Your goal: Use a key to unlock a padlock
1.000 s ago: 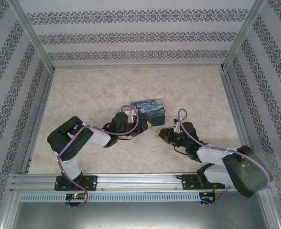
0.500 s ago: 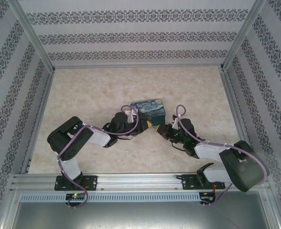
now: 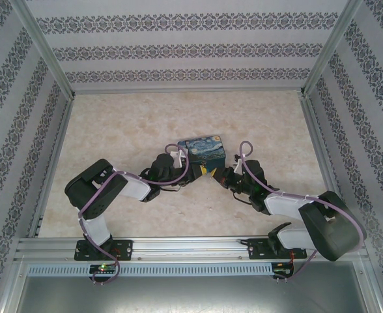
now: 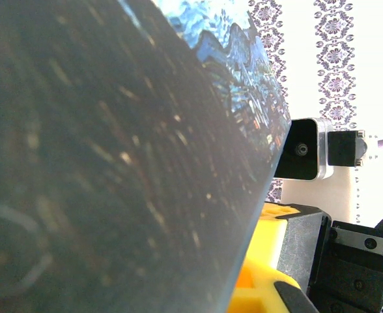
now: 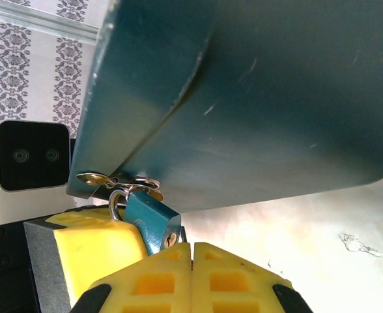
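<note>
Note right hand (image 5: 192, 257) nearest the lens, yellow fingers (image 5: 146, 280) pressed together along a tight seam. Cannot make out the key between them, so treat a pinched key as a guess only. Find the padlock (image 5: 151, 218) just past those fingertips: blue body tilted, lower end with brassy keyhole (image 5: 172, 238) touching or all but touching the fingertips, thin shackle (image 5: 115, 199) looped through the hasp (image 5: 116, 179) at the corner of the box (image 5: 256, 98). Spot a second yellow finger (image 5: 94, 251) just left of the padlock, probably part of the left hand (image 3: 180, 160), placed against the box's front side in the top view. Clamped, not spread. Read the step as lining up on the keyhole. Go slow and straight along the keyhole axis, match the tilt of the padlock body, and avoid any sideways shove. Expect a lock dangling on a thin shackle to swing off easily. Count on the left hand for steadying the box, and turn only after seating fully. Further off, see pale table (image 5: 322, 222) beside the box, then a wrist camera housing (image 5: 28, 153) and patterned wall (image 5: 22, 72) behind.
</note>
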Controlling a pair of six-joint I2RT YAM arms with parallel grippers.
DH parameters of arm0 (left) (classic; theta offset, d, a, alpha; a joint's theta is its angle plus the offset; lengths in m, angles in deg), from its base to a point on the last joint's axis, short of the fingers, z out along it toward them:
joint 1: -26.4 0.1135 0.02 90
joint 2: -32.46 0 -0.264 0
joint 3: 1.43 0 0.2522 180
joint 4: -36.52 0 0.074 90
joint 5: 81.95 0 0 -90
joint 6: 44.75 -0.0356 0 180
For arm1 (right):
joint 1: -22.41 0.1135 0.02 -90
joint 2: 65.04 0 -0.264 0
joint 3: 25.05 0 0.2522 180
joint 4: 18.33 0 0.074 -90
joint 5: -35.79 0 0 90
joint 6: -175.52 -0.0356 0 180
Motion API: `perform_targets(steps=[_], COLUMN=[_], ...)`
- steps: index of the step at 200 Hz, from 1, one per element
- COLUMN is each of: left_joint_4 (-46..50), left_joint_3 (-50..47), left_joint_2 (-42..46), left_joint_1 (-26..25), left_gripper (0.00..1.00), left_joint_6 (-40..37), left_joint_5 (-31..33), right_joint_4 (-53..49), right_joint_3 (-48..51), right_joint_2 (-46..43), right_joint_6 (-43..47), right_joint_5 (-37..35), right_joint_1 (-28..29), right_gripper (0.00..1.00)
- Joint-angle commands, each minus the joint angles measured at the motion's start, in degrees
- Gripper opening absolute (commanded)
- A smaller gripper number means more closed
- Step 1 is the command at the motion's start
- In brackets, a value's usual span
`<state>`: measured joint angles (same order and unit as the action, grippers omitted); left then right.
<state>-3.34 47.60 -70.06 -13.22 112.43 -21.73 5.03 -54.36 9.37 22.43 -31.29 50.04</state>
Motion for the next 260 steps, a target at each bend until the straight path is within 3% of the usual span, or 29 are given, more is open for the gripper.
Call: perform_targets(steps=[1,260], left_joint_4=[-5.19,-4.49], left_joint_3=[-0.14,0.15], left_joint_2=[-0.92,-1.45], left_joint_1=[0.49,0.5], left_gripper=[0.0,0.0], left_joint_6=[0.48,0.18], left_joint_5=[-0.93,-0.77], right_joint_4=[1.72,0.28], right_joint_3=[-1.5,-2.59], right_joint_2=[-0.05,-2.29], right_joint_6=[-0.21,-0.18], right_joint_5=[-0.64,0.62], right_joint_1=[0.48,-0.3], right_gripper=[0.0,0.0])
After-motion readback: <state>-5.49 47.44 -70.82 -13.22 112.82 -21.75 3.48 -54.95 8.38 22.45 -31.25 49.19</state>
